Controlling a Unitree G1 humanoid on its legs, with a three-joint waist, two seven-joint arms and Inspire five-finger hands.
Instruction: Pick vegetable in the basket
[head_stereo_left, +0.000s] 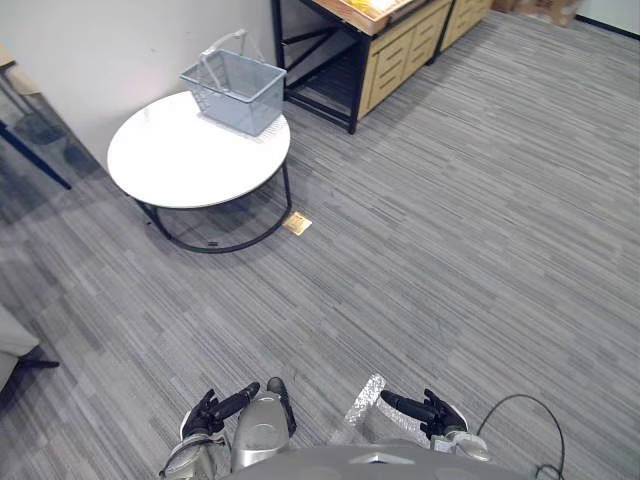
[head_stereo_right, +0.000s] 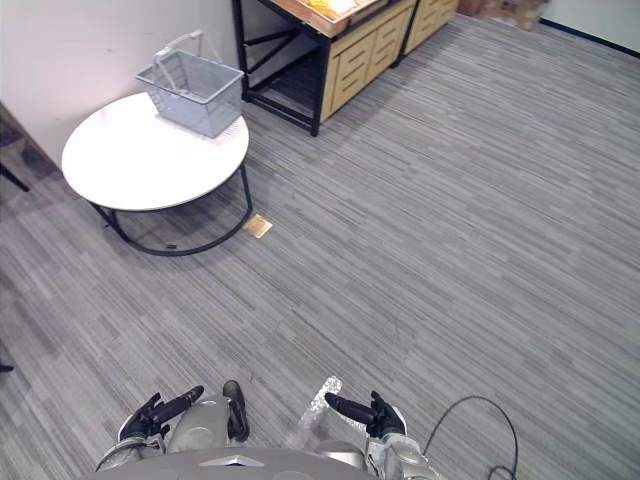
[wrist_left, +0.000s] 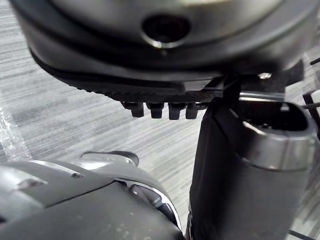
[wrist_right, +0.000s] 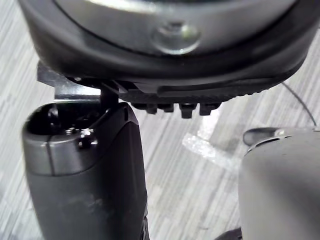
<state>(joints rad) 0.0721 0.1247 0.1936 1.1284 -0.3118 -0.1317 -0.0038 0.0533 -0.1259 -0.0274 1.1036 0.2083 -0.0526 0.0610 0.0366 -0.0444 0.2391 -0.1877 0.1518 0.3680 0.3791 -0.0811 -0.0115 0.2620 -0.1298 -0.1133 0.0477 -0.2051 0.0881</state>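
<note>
Table: round, white top on a black ring frame; stands at the far left of the floor, close to the wall.
Basket: grey-blue wire basket, upright on the table's far edge beside the wall, pale handle raised above it.
Basket contents: none, it is empty.
Cabinet: wooden, with drawer fronts and a black frame; just beyond the table, apart from it; yellow items lie on its top, kind not legible.
Floor: grey striped carpet, broad open stretch between the table and the robot.
Tan scrap: small flat piece on the floor, just beside the table's frame.
Clear film: crinkled strip on the floor between the two hands.
Left robot hand: low at the near edge, well apart from the table; fingers straight and relaxed, holding nothing.
Right robot hand: low at the near edge, opposite the left; fingers straight, thumb apart, holding nothing.
</note>
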